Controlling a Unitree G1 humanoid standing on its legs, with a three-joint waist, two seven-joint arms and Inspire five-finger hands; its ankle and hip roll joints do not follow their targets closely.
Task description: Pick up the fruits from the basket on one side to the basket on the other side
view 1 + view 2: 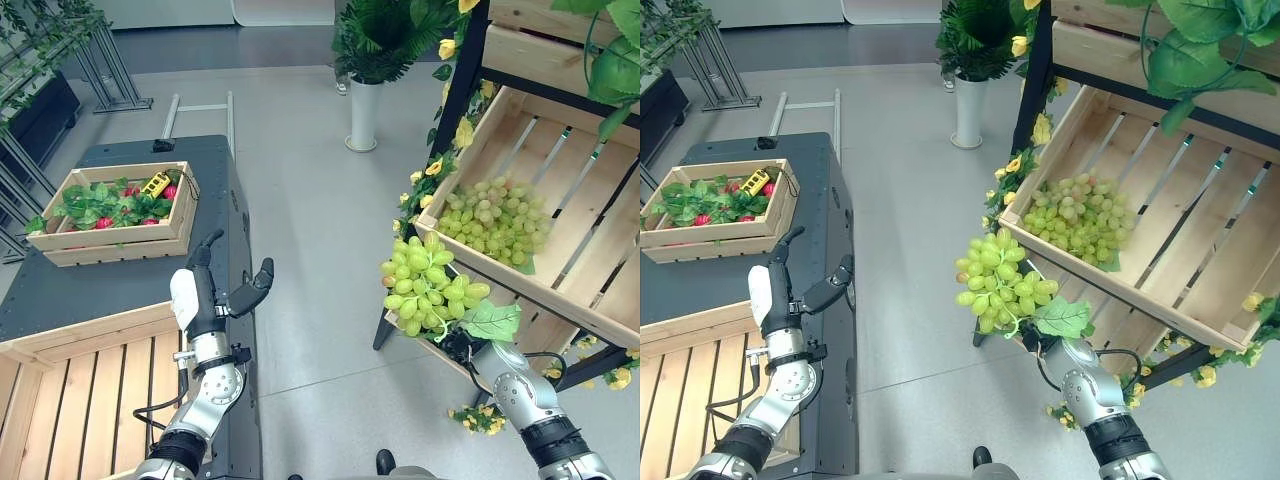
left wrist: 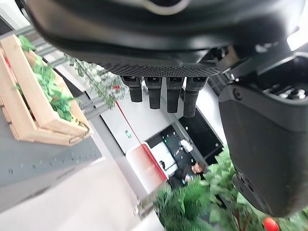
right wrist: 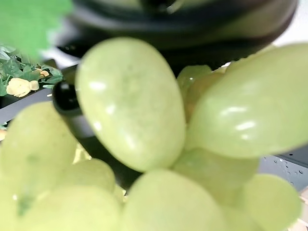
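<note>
Above grey floor (image 1: 310, 200), right robot hand (image 1: 462, 347) grips grapes (image 1: 428, 285).

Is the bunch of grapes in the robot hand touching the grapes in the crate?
Apart: the left eye view shows crate rim between the held bunch and the crate's grapes.

Bunch of pale green grapes with a broad green leaf (image 1: 430, 285), held up in the air by the right hand (image 1: 468, 348) from below, hanging just outside the front edge of the tilted slatted wooden crate on the rack (image 1: 560, 190). A second loose heap of green grapes (image 1: 495, 220) lies inside that crate. Shallow wooden crate of leafy red fruit (image 1: 115, 212) sits on the dark grey counter (image 1: 100, 290); empty slatted wooden crate (image 1: 70, 390) just beside it.
</note>
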